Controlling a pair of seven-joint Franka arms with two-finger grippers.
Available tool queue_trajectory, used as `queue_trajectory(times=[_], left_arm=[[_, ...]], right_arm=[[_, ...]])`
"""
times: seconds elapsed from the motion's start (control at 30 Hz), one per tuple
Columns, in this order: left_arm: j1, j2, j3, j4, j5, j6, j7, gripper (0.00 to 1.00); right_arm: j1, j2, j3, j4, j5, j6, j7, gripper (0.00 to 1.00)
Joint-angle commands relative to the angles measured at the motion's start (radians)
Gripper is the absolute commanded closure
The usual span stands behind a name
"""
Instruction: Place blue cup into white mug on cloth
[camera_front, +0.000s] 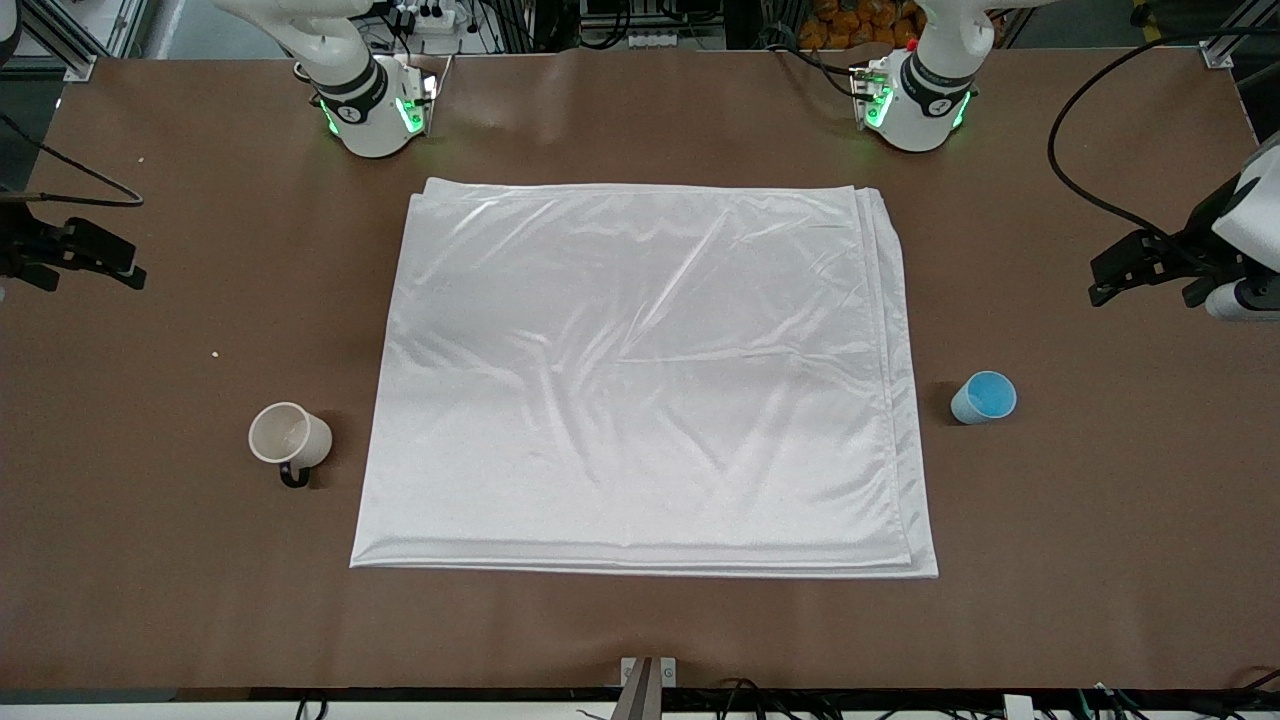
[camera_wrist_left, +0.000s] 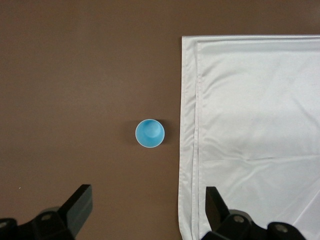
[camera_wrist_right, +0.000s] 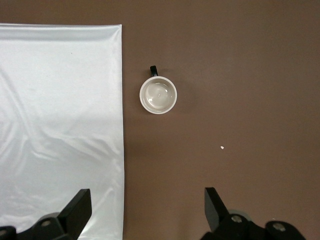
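Observation:
The white cloth lies spread flat in the middle of the brown table. The blue cup stands upright on bare table beside the cloth's edge toward the left arm's end. The white mug stands upright on bare table beside the cloth toward the right arm's end, its black handle toward the front camera. My left gripper hangs open and empty over the table's left-arm end; its wrist view shows the cup and cloth below. My right gripper hangs open and empty over the right-arm end, above the mug.
Both arm bases stand along the table edge farthest from the front camera. A small white crumb lies on the table near the mug. A black cable loops over the table's left-arm end.

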Motion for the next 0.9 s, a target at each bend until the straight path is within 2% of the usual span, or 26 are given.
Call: queue_trajectory(times=[0.0,0.33,0.57,0.87], left_arm=[[0.000,0.000,0.005,0.003,-0.005,-0.002,0.010,0.00],[0.003,0.000,0.009,0.003,-0.009,0.000,0.013,0.00],[0.004,0.019,0.012,-0.003,-0.007,0.006,0.013,0.00],[0.033,0.078,0.011,-0.058,-0.009,0.099,0.013,0.00]], right_arm=[[-0.006,0.003,0.005,0.006,0.013,-0.009,0.020,0.00],[-0.012,0.007,0.005,0.006,0.011,-0.003,0.017,0.00],[-0.013,0.050,0.005,0.021,0.009,0.000,0.008,0.00],[-0.015,0.095,0.003,0.026,0.008,0.025,0.008,0.00]])
